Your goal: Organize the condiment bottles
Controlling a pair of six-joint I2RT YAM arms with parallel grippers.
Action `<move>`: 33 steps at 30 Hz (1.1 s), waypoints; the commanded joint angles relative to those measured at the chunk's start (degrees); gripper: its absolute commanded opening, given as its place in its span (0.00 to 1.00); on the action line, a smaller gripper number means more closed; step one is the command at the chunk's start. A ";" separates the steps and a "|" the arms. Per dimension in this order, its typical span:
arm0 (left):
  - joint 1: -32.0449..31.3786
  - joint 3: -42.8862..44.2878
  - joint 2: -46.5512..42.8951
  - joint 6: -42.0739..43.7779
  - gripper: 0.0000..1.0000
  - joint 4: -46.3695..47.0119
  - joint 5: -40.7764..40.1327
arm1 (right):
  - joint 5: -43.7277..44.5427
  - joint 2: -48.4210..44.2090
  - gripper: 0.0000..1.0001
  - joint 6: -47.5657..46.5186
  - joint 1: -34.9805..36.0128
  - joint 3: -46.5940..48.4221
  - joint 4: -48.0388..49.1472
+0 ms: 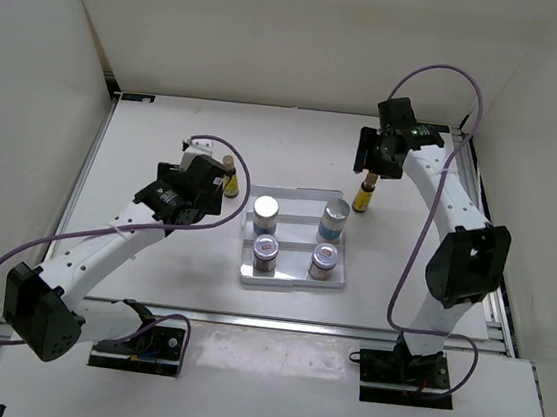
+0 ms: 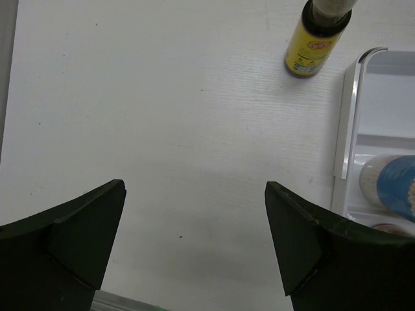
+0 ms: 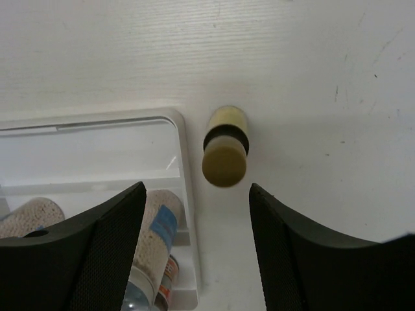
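Observation:
A white ridged tray holds two white blue-labelled bottles and two short jars. One slim amber bottle stands on the table just right of the tray. My right gripper hovers over it. In the right wrist view its cap sits just beyond the open gripper, untouched. A second amber bottle stands left of the tray, ahead of my open left gripper. It appears at the top of the left wrist view, far from the gripper.
The tray's rim lies right of the left fingers, with a blue-labelled bottle inside. In the right wrist view the tray wall runs beside the left finger, close to a blue-labelled bottle. White walls enclose the table.

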 commanded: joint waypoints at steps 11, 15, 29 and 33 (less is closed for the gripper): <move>6.80 2.36 -0.92 1.91 0.99 4.34 6.44 | -0.78 7.73 0.66 1.09 -1.83 5.58 0.35; 8.03 2.36 -0.92 1.91 0.99 4.34 7.58 | -0.25 7.73 0.49 1.62 -1.83 4.44 0.35; 8.56 2.36 -1.45 1.91 0.99 4.34 7.59 | 7.20 3.43 0.00 2.14 -0.69 6.09 -2.02; 8.56 2.36 -1.45 1.91 0.99 4.34 7.59 | 9.94 0.44 0.00 0.83 2.47 9.08 -2.55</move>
